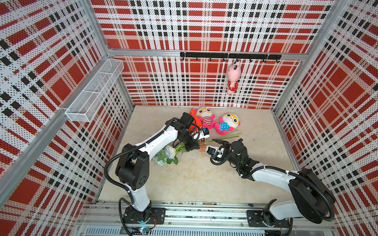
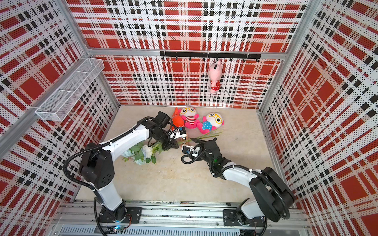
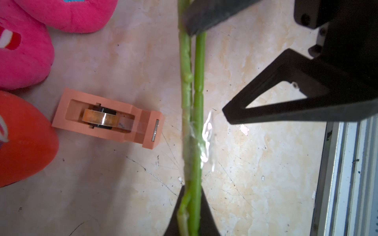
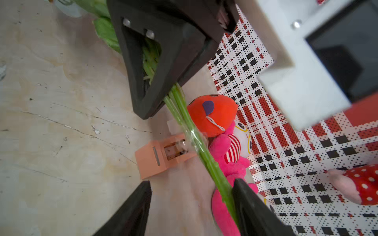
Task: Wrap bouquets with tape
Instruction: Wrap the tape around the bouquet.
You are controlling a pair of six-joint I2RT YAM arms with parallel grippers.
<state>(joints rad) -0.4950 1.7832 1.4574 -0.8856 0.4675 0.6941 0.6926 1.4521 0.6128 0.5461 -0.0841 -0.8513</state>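
Left tool point(image 3: 191, 210) is clamped shut on the green stems of the bouquets point(image 1: 169, 153), holding them up off the tabletop point(image 1: 192, 179), likely so tape can pass round them; blooms and leaves lie toward the near left, stem ends point far right. The left wrist view shows a crinkled clear band of tape already round the stems between the two tools, one loose flap sticking out.

Right tool point(image 4: 190, 206) stands with its jaws parted: one finger against the stems, the other well apart. Judged a release, or a re-grip after pressing tape down; which, cannot tell.

The tape point(image 3: 108, 118), a peach dispenser, sits on the tabletop just far of the stems, cutter end facing them, handy for another pull. The orange plush point(image 3: 24, 139) lies just beside its back end.

Containers: white mesh basket point(image 1: 94, 91) on the left wall, three compartments, nothing visible inside. Two pink dolls point(image 1: 216, 121) lie at the far wall; one pink plush point(image 1: 233, 78) hangs from the hook rail point(image 1: 229, 55).
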